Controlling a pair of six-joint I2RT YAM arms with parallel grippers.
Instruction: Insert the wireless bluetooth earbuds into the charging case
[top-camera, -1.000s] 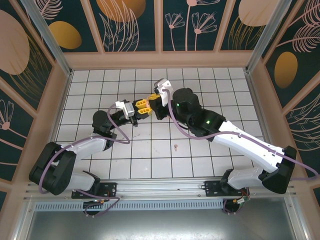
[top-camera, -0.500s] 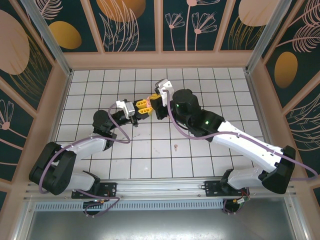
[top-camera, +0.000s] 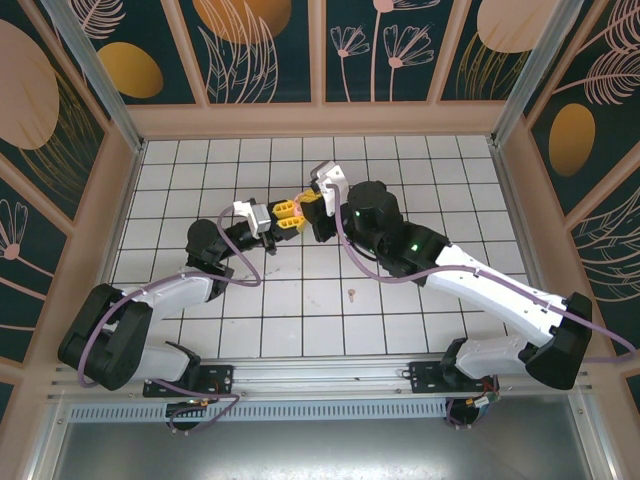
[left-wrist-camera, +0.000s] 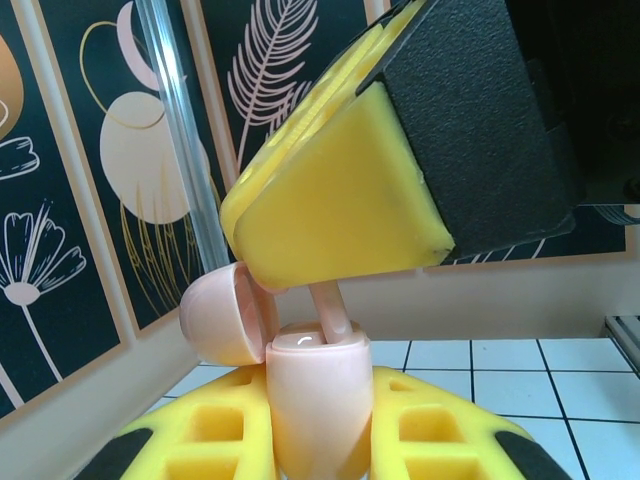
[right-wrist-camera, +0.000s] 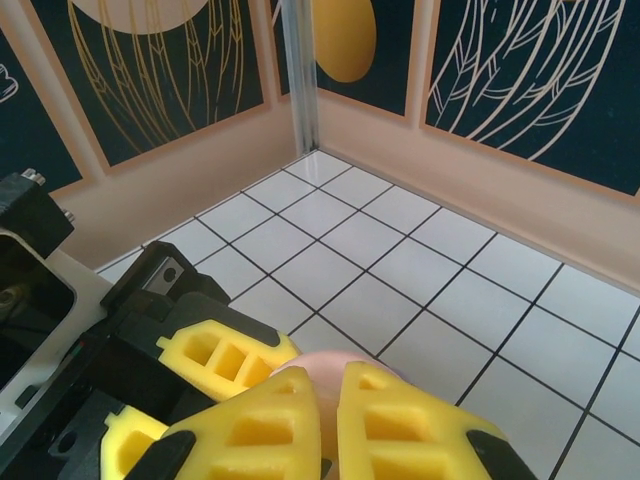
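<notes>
A pale pink charging case (left-wrist-camera: 320, 375) stands upright with my left gripper (left-wrist-camera: 320, 440) shut on it, its lid (left-wrist-camera: 222, 315) swung open to the left. Just above it, my right gripper's yellow fingers (left-wrist-camera: 340, 210) are shut on a pale pink earbud (left-wrist-camera: 333, 312), whose stem reaches down into the case's top. In the right wrist view my right gripper (right-wrist-camera: 330, 420) is shut, with the pink case (right-wrist-camera: 325, 362) showing past its tips and the left fingers (right-wrist-camera: 215, 360) beside it. From above, the left gripper (top-camera: 288, 213) and right gripper (top-camera: 312, 203) meet over the tiled floor.
One small pinkish earbud (top-camera: 352, 294) lies loose on the white tiles, nearer the arm bases. Wooden walls (top-camera: 320, 120) with dark floral panels enclose the floor on three sides. A metal post (right-wrist-camera: 300, 75) stands in the far corner.
Both grippers have barely moved. The holds on the case and the earbud are unchanged.
</notes>
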